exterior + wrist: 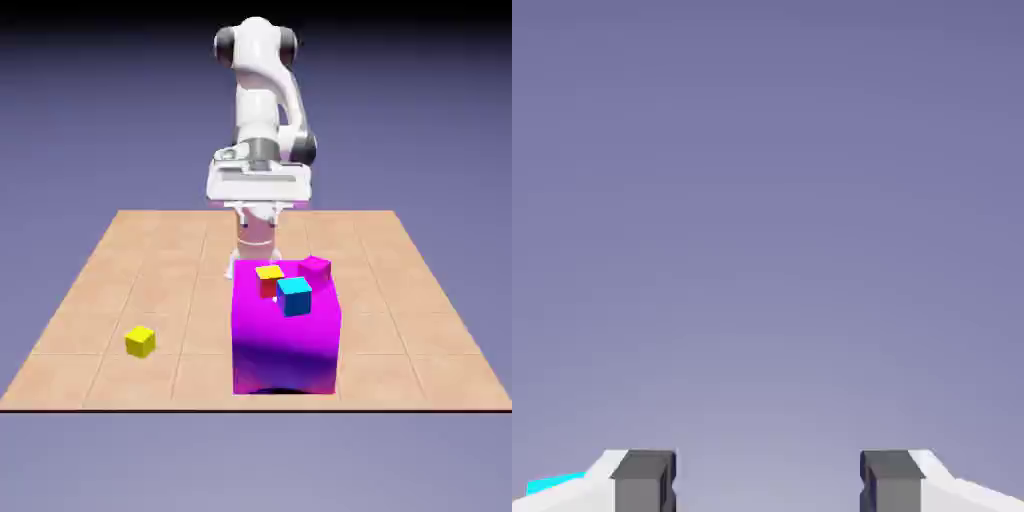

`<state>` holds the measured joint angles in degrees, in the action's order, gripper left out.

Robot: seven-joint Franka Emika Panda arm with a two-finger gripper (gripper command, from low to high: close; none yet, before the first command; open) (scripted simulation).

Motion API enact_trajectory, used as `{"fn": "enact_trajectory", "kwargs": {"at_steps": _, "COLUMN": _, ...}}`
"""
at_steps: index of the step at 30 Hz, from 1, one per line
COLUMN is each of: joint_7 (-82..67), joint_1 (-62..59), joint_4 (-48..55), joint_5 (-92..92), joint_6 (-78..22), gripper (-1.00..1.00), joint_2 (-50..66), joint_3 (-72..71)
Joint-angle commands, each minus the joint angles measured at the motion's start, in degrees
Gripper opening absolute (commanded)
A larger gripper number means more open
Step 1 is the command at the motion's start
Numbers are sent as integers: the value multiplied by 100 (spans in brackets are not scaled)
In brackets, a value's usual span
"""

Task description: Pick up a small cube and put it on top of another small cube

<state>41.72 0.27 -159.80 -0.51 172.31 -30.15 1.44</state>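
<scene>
Fingers (642, 480) apart; yellow cube (140, 341) alone on table (400, 300).

Tan tiled table (400, 300) spans middle of exterior view, near edge low in frame. Directly on it: small all-yellow cube (140, 341) at lower left, alone, well apart from rest; big magenta block (286, 340) at centre, near front edge; white robot base (255, 235) well in from far edge, near table's middle, just behind block.
</scene>
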Motion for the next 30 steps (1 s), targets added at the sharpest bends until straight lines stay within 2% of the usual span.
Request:
{"fn": "enact_trajectory", "kwargs": {"at_steps": 1, "joint_7": -61, "joint_1": -35, "joint_4": 100, "joint_5": -42, "joint_6": -141, "gripper": 0, "joint_2": 208, "joint_3": 120}}
{"fn": "enact_trajectory", "kwargs": {"at_steps": 23, "joint_7": -1396, "joint_1": -798, "joint_4": 2294, "joint_5": -972, "joint_6": -3232, "gripper": 0, "joint_2": 4764, "joint_3": 2741}}
{"fn": "enact_trajectory", "kwargs": {"at_steps": 29, "joint_7": -1880, "joint_1": -1269, "joint_4": 2300, "joint_5": -1677, "joint_6": -2335, "gripper": 0, "joint_2": 5726, "joint_3": 2118}}
{"fn": "enact_trajectory", "kwargs": {"at_steps": 30, "joint_7": -1880, "joint_1": -1269, "joint_4": 2300, "joint_5": -1678, "joint_6": -2335, "gripper": -100, "joint_2": 5726, "joint_3": 2118}}
